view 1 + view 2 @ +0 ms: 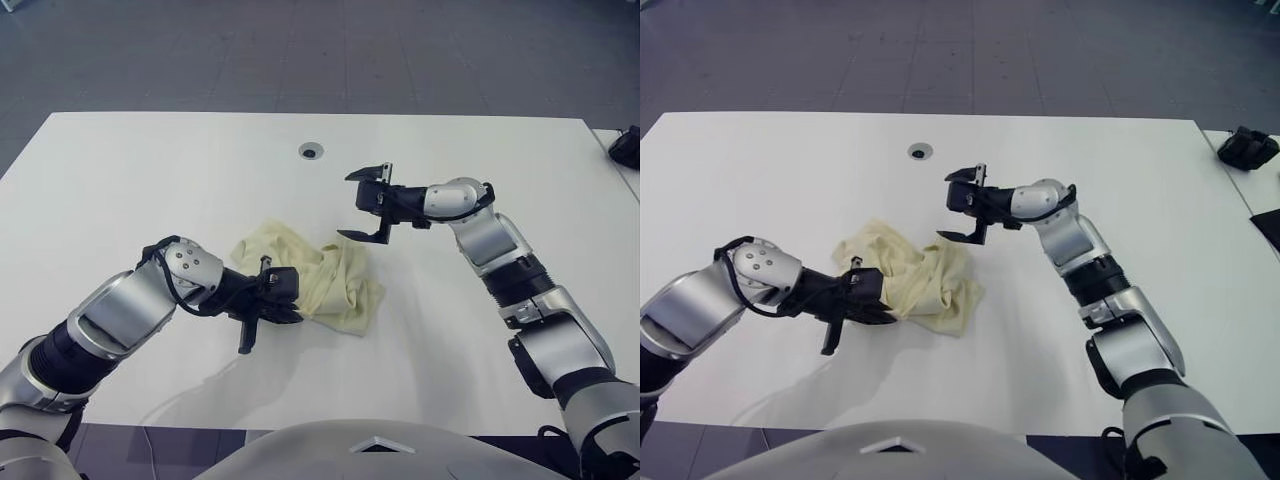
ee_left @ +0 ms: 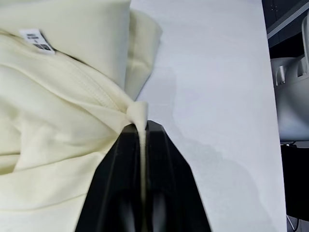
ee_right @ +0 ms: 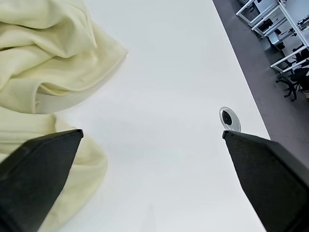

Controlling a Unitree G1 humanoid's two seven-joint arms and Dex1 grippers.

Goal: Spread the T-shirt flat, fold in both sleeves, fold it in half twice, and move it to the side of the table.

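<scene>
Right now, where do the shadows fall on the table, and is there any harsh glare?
Left eye view: a soft, pale shadow lies on the table toward its front edge, near the left gripper; no harsh glare. Left wrist view: a faint grey shadow spreads over the table beside that gripper, which pinches the T-shirt. Right wrist view: a thin shadow runs along the T-shirt's edge.
</scene>
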